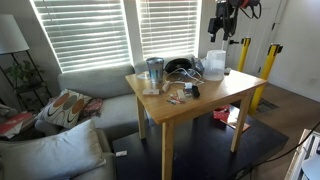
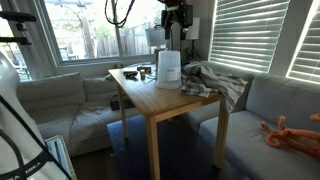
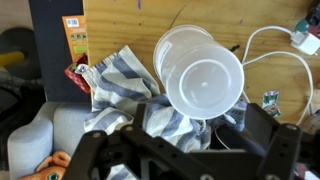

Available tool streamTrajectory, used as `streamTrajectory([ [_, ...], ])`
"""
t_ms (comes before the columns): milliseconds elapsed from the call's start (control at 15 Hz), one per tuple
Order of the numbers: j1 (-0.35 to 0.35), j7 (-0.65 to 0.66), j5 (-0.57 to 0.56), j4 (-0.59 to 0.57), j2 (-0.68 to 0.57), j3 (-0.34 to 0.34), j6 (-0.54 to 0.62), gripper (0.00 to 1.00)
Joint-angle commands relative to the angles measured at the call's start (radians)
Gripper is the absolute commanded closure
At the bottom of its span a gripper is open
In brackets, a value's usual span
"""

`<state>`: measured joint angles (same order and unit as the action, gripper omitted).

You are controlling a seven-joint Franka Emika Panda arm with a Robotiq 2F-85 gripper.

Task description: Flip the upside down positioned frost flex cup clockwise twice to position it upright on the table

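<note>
Frosted frost flex cup point(image 3: 203, 78) nr table point(image 2: 150, 97) edge, striped cloth point(image 3: 115, 78) just beside, fingers point(image 3: 280, 150) spread, empty, above.

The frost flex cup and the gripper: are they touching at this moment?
Apart. In an exterior view the gripper hangs above the frost flex cup, and a plain gap shows between them.

Frosted white cup point(image 3: 203, 75); pale tan table point(image 3: 130, 25); grey-white striped cloth point(image 3: 120, 78).

Two distant exterior views from neighbouring sides of the table point(image 1: 222, 95), wrist view overhead.
</note>
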<state>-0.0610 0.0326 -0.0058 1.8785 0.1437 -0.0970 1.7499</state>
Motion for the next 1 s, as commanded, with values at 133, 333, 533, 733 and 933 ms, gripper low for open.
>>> streamTrajectory([
  [133,-0.022,0.065,0.025,-0.193,-0.182,-0.005,-0.216,0.00],
  [333,-0.031,0.061,0.069,-0.261,-0.250,-0.012,-0.282,0.00],
  [533,-0.047,0.053,0.140,-0.315,-0.303,-0.017,-0.311,0.00],
  [733,-0.060,0.061,0.170,-0.362,-0.353,-0.020,-0.356,0.00],
  [933,-0.071,0.064,0.189,-0.407,-0.397,-0.021,-0.428,0.00],
])
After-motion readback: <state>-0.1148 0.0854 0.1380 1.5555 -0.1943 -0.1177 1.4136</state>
